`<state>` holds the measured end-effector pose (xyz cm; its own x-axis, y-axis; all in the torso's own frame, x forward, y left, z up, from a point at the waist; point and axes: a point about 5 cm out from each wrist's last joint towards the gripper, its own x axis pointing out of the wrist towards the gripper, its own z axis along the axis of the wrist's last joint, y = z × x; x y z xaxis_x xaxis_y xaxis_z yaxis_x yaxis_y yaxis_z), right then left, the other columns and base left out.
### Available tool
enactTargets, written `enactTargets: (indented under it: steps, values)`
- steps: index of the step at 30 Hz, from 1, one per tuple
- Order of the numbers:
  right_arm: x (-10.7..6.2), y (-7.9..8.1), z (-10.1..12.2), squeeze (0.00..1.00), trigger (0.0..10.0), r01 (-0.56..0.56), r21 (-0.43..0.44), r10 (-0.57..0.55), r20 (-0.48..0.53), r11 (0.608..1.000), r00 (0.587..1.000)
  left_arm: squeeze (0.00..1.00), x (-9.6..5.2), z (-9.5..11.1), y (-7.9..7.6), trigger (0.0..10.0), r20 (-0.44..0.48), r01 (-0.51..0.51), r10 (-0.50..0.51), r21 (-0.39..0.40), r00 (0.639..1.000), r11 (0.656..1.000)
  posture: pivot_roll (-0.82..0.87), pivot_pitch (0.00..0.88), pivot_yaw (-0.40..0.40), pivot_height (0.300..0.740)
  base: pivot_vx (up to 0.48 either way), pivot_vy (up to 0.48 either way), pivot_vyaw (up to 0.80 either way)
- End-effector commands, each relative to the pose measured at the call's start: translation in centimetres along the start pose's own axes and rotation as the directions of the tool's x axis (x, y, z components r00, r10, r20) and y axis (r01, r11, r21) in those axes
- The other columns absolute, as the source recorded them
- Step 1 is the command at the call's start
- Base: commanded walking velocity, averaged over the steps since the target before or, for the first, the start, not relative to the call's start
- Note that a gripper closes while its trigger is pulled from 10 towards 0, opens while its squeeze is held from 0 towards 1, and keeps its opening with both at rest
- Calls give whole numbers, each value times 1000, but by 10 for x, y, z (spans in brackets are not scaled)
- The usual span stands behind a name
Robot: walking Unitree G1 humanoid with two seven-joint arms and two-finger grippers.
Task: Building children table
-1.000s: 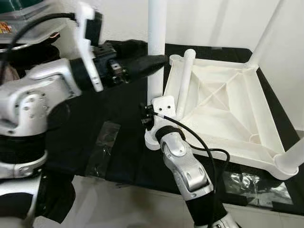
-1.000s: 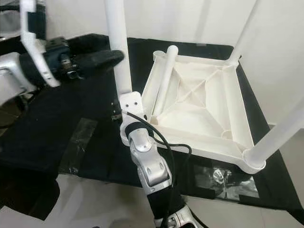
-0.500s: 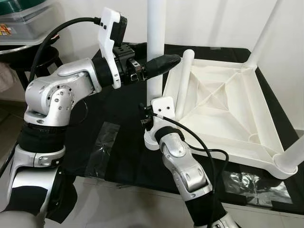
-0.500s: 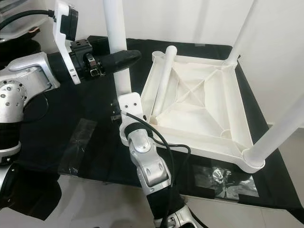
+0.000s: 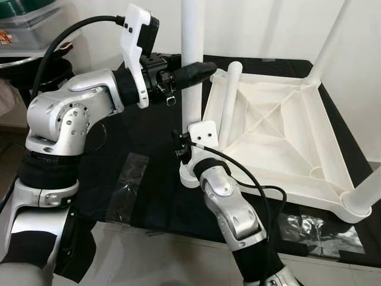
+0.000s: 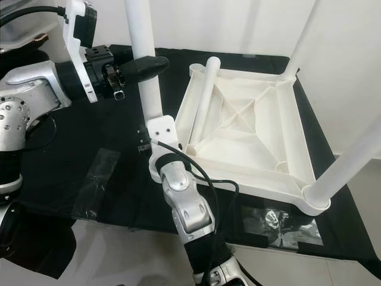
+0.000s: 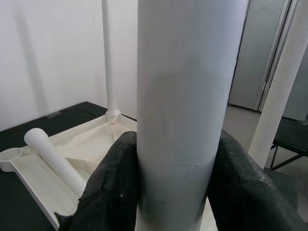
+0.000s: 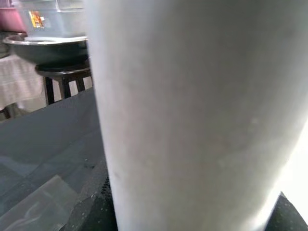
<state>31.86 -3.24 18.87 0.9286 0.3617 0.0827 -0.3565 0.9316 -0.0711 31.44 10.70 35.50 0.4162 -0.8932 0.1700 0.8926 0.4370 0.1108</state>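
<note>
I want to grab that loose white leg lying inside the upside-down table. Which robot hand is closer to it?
Probably the right. The right gripper holds the bottom of the upright leg, beside the loose leg's lower end. The left gripper holds the same upright leg higher up, beside its top end.

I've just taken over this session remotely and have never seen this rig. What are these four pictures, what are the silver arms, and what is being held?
A humanoid robot is putting together a white plastic children's table, which lies upside down on a black mat. The two wide pictures come from a stereo camera on the robot's head, looking down. The two close-ups come from cameras on its wrists.

The silver arms are the robot's own. Both grip the same upright leg at the table's near left corner: the left gripper higher up, the right gripper near the base. In the left wrist view its black fingers press the leg from both sides.

Two more legs already stand in other corners. A loose leg lies inside the table.
</note>
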Motion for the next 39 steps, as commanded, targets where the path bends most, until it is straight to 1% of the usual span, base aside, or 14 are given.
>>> enactTargets:
  steps: [1,7,12,13,14,15,16,26,33,34,36,37,38,39]
  values:
    - [5,-4,8,1000,10000,-40,42,39,26,998,999,0,8,-5,-16,0,-32,138,-138,-16,990,990,72,89,36,740,0,0,0]
    - [12,-16,28,1000,10000,-127,55,119,133,990,984,0,10,-3,-16,0,-30,144,-145,-13,989,989,72,92,36,740,0,0,0]
    - [16,-37,56,1000,10000,-439,-36,437,209,898,875,0,11,-2,-17,0,-28,156,-156,-10,987,988,74,95,37,740,0,0,0]
    - [16,-45,62,275,10000,-524,-109,535,186,845,824,0,12,-2,-17,0,-27,159,-159,-9,987,987,74,97,37,740,0,0,0]
    - [16,-45,62,275,10000,-524,-109,535,186,845,824,0,12,-2,-17,0,-27,159,-159,-9,987,987,74,97,37,740,0,0,0]
    - [15,-54,67,0,10000,-599,-178,623,140,781,770,0,12,-2,-17,0,-27,160,-160,-9,987,987,75,97,36,740,0,0,0]
    - [14,-65,72,0,10000,-671,-244,704,80,700,705,0,11,-2,-17,0,-28,162,-163,-9,986,987,75,99,38,740,0,0,0]
    - [17,-77,75,0,10000,-761,-209,784,48,614,619,0,11,-2,-16,0,-28,166,-166,-11,986,986,76,103,42,740,0,0,0]
    - [20,-82,64,0,10000,-879,-113,885,5,463,466,0,12,-4,-18,0,-42,193,-193,-14,980,981,86,114,55,740,0,0,0]
    - [20,-83,61,0,8745,-889,-98,893,2,448,450,0,13,-4,-19,0,-44,200,-200,-14,979,980,88,113,58,740,0,0,0]
    - [20,-84,59,0,8745,-897,-83,900,-1,435,437,0,14,-4,-19,0,-46,205,-206,-13,978,979,88,113,58,740,0,0,0]
    - [20,-85,57,0,2235,-903,-78,905,-5,423,425,0,15,-3,-20,0,-46,211,-212,-12,976,977,89,115,61,740,0,0,0]
    - [20,-85,57,0,2235,-903,-78,905,-5,423,425,0,15,-3,-20,0,-46,211,-212,-12,976,977,89,115,61,740,0,0,0]
    - [19,-86,55,0,0,-906,-73,908,-11,416,418,0,16,-2,-21,0,-47,218,-218,-8,975,976,91,115,62,740,0,0,0]
